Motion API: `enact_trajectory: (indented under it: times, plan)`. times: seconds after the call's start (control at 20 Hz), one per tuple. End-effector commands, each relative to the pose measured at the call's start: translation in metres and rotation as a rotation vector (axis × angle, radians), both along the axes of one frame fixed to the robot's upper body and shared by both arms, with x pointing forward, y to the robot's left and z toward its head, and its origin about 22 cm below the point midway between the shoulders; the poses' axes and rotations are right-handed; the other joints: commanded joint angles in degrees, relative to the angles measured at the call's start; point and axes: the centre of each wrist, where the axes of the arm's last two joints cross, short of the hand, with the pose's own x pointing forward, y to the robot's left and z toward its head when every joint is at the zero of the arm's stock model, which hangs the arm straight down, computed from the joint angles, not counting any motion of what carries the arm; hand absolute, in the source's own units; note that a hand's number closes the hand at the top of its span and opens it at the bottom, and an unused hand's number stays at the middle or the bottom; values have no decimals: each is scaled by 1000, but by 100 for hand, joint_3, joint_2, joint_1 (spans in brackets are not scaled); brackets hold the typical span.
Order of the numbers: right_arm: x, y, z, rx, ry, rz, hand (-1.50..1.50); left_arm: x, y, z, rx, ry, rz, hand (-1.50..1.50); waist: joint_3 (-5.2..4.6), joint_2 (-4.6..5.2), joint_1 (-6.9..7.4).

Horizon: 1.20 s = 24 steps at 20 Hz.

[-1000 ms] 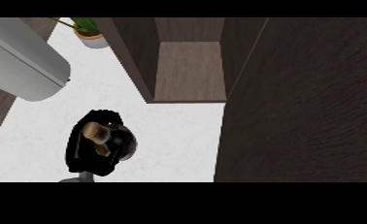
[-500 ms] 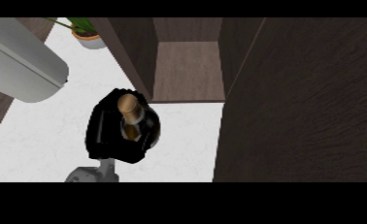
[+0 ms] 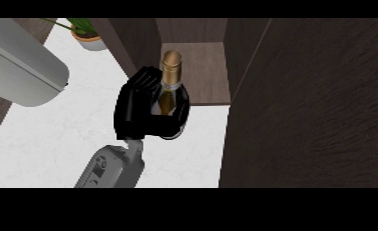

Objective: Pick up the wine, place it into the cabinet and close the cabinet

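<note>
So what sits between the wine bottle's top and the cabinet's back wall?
Nothing: in the head view only bare cabinet shelf lies beyond the wine bottle, held in the hand.

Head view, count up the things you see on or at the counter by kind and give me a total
Wine bottle, held in the left hand: 1
Potted plant: 1
Cabinet, open: 1
Grey rounded appliance: 1
Total: 4

We can read no text, brand or number anywhere. The wine bottle (image 3: 169,87) shows a pale label, but we make out no letters on it.
</note>
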Motion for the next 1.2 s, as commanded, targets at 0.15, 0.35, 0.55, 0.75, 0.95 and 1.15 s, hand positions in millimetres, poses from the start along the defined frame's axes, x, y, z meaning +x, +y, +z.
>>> enact_trajectory:
  times: [0.15, 0.35, 0.55, 0.75, 0.95, 1.15]
  plan:
    - [-44, -11, 34, 55, -46, 52, -150, 21, -18, -14, 73, 41, 34, 150, -4, 10, -13]
    - [-41, -8, 30, 68, -33, 62, -150, 28, -29, -22, 94, 56, 50, 150, -5, 12, -24]
    - [-33, -13, 27, 56, -46, 94, -150, 34, -35, -41, 137, 80, 69, 150, -3, 28, -58]
    - [-36, -14, 28, 64, -48, 95, -150, 37, -28, -60, 113, 111, 83, 150, -4, 29, -64]
    - [-39, -9, 24, 73, -37, 98, -150, 38, -30, -79, 107, 118, 95, 150, -10, 41, -157]
    - [-39, -8, 22, 77, -32, 99, -150, 53, -25, -74, 45, 113, 102, 150, -8, 34, -120]
